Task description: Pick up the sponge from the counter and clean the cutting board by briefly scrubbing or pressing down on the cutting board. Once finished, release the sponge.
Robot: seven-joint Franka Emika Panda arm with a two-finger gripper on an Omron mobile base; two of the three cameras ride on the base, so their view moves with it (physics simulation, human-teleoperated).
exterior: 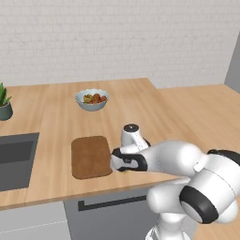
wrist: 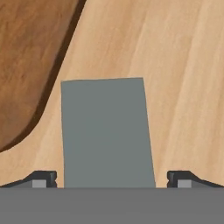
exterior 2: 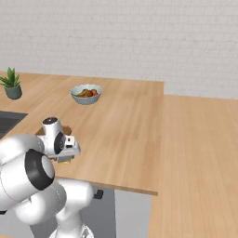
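The small flat grey-green sponge (wrist: 107, 131) lies on the light wooden plank desk (wrist: 183, 87) just beside the dark brown rounded cutting board (wrist: 30, 57), between the hand's (wrist: 112, 178) spread, untouching fingertips (wrist: 43, 178).

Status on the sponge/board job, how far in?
Early. Done: end effector is down over the sponge, fingertips wide on either side of it. In hand: the grasp; jaws not closed, sponge on the counter beside the cutting board. Left: close, lift, press on the board, release.
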